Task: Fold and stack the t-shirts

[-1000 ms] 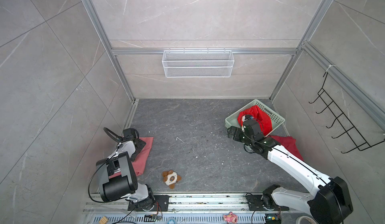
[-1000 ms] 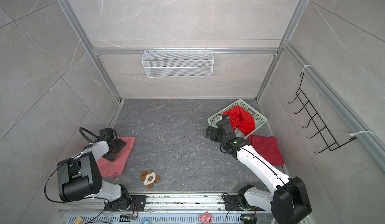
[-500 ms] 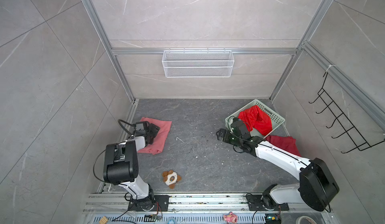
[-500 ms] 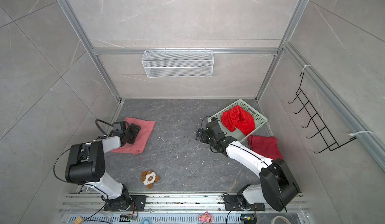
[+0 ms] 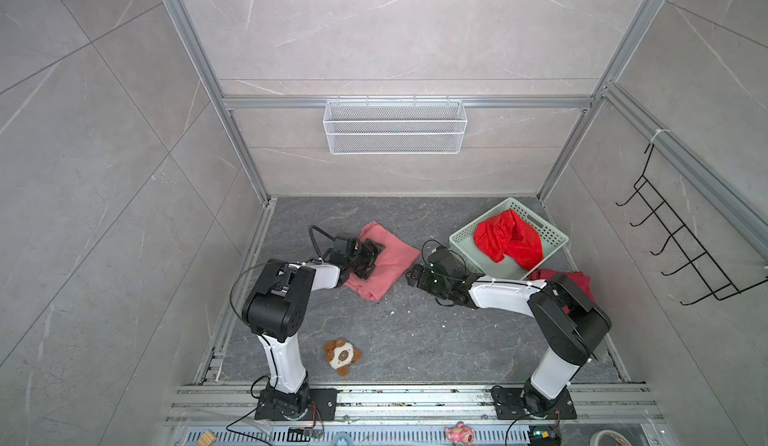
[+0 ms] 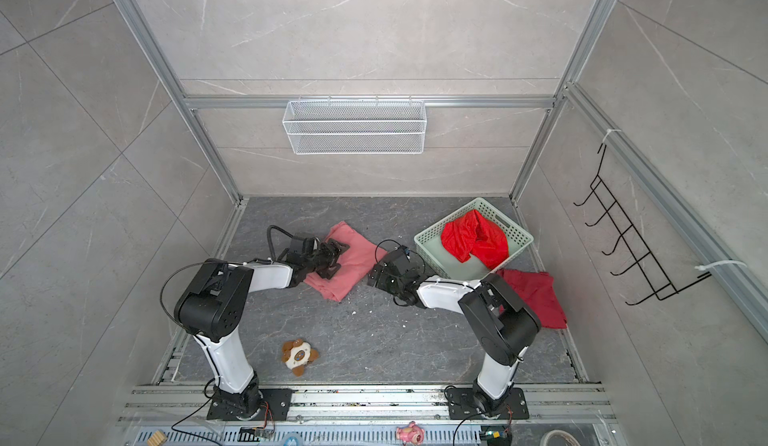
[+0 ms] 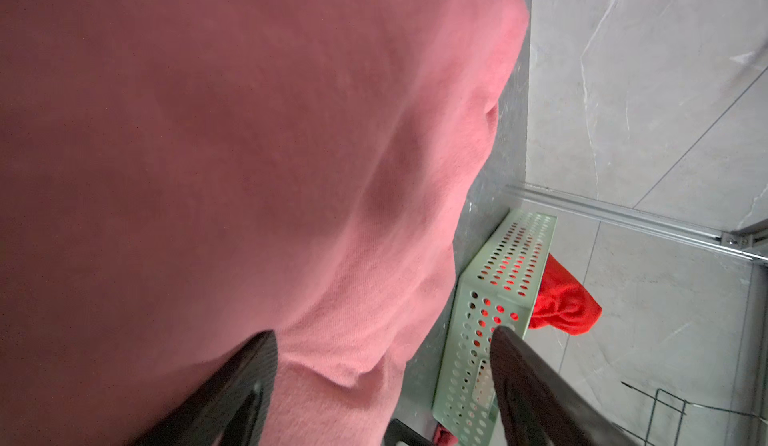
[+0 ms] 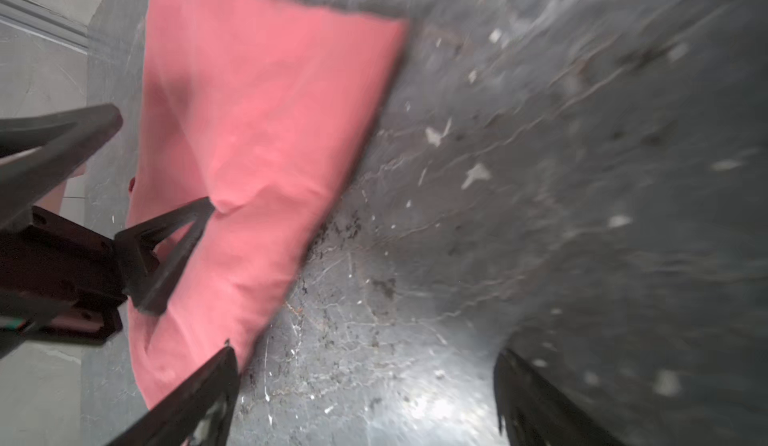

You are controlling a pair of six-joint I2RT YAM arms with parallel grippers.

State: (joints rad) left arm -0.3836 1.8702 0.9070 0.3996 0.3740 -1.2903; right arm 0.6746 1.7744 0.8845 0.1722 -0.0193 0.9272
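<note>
A folded salmon-pink t-shirt (image 5: 388, 259) (image 6: 353, 257) lies mid-floor. My left gripper (image 5: 371, 256) (image 6: 335, 258) rests on it, open; pink cloth (image 7: 249, 153) fills the gap between its fingers (image 7: 532, 386), and one fingertip dents the cloth. My right gripper (image 5: 414, 275) (image 6: 375, 275) (image 8: 363, 354) hangs open over bare floor, just beside the pink shirt's (image 8: 257, 132) edge. The scarlet t-shirt (image 5: 507, 240) (image 6: 473, 240) lies crumpled in a green basket (image 5: 461, 238) (image 6: 424, 240). The crimson t-shirt (image 5: 577, 280) (image 6: 536, 294) lies on the floor behind the right arm.
A brown-and-white plush toy (image 5: 341, 356) (image 6: 298, 356) sits near the front rail. A white wire basket (image 5: 395, 128) hangs on the back wall and a black hook rack (image 5: 681, 253) on the right wall. The green basket (image 7: 498, 298) stands close to the right of both grippers.
The left gripper has slid from the left wall to mid-floor, and the pink shirt has come with it. The right gripper has moved left from the basket to the shirt's edge.
</note>
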